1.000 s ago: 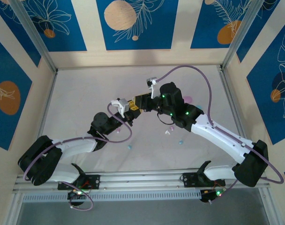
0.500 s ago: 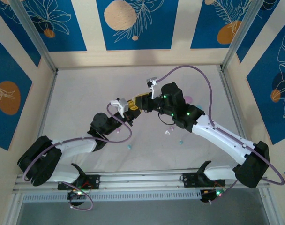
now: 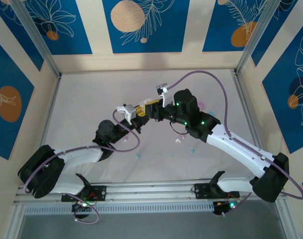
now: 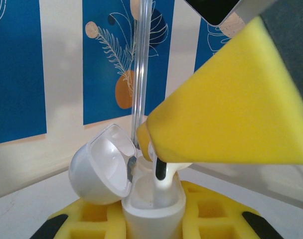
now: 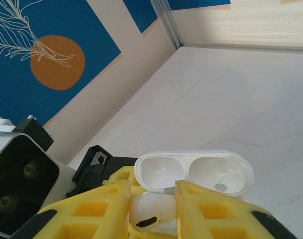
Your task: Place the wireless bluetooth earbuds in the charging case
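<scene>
While the right gripper (image 5: pixel 151 199) pinches a white bud (image 5: pixel 147 213) between its yellow pads (image 5: pixel 211 211), the left gripper (image 4: pixel 154 221) is clamped on the body of the white case (image 4: pixel 154 211), holding it upright over the middle of the table (image 3: pixel 91 99). Seen from the left wrist, the bud's stem points down into one well of the case. How deep it sits cannot be told. The lid (image 4: pixel 99 172) is swung open to one side, clear of the bud.

The bud is probably very light, hard and glossy, so it could slip or twist in the soft foam. The best hold is on its rounded head, which leaves the stem free to enter. The case looks rigid and smooth, with the hinge as its weak part, so a grip on the body suits it.

Room is tight, since the two sets of pads nearly meet over the case and the well's rim leaves little slack. On the table below, a loose teal bud (image 3: pixel 192 150) and another white one (image 3: pixel 177 141) lie near the right arm, and the walls (image 3: pixel 141 59) stand well apart.
</scene>
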You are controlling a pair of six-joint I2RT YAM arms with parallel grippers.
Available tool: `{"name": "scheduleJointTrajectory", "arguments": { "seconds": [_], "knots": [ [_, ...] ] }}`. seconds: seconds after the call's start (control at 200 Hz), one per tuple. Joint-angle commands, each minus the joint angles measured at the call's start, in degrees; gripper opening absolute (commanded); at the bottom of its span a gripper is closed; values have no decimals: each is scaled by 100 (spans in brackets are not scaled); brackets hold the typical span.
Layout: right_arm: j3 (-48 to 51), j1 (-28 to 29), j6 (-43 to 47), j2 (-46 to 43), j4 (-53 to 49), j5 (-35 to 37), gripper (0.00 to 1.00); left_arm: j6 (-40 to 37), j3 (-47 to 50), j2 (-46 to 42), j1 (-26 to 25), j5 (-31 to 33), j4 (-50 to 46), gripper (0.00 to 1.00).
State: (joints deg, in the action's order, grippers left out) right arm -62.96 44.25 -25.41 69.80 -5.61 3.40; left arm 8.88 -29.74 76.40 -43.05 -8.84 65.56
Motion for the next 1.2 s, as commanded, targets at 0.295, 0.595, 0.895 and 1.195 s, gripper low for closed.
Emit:
{"name": "scheduleJointTrajectory", "arguments": {
  "seconds": [0.295,0.595,0.895,1.195],
  "knots": [
    [-405,-185,306,77,-1051,-533,37,-204,-101,-201,-21,-121,401,0],
    [-547,-217,194,148,-1089,-476,42,-237,-105,-215,-27,-231,304,0],
    [-844,-246,166,214,-1296,-492,45,-227,-19,-268,-26,-329,178,0],
    [-853,-250,191,-142,-1439,-363,48,-332,90,-376,-23,-209,64,0]
  ]
}}
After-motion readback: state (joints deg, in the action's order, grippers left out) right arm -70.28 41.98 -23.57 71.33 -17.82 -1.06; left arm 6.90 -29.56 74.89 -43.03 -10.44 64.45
